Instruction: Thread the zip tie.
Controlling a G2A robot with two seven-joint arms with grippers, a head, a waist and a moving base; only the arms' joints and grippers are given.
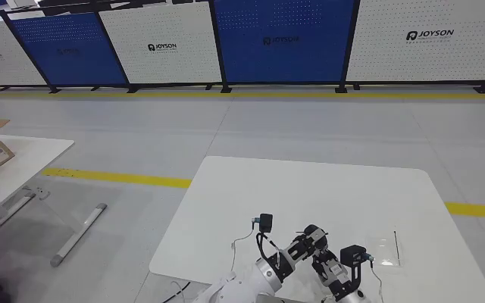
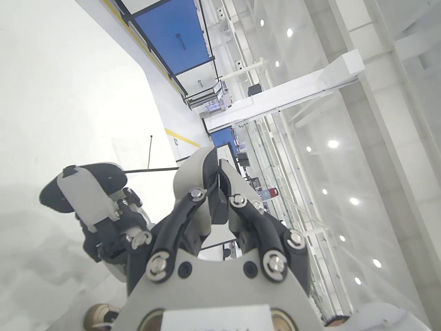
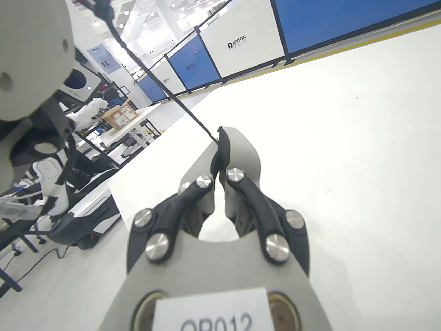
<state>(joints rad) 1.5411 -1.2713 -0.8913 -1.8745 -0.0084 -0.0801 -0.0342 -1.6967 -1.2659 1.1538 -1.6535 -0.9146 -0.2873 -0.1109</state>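
Observation:
A black zip tie [image 3: 162, 87] is stretched in the air between my two grippers, just above the front edge of the white table [image 1: 303, 189]. My right gripper [image 3: 219, 141] is shut on the strap's thin end. From there the strap rises to its square head [image 3: 101, 1] beside the left gripper's grey finger [image 3: 31, 42]. My left gripper [image 2: 217, 173] is shut on a black piece of the tie, and the strap [image 2: 151, 170] runs across to the right gripper [image 2: 86, 187]. In the top view the left gripper [image 1: 312, 241] and the right gripper [image 1: 330, 267] sit close together.
A second black zip tie [image 1: 395, 245] lies on a clear sheet [image 1: 381, 251] on the table to the right of the grippers; it is also in the left wrist view as the spare tie [image 2: 150, 151]. Another table [image 1: 30, 151] stands far left. Blue and white partitions [image 1: 280, 38] line the back.

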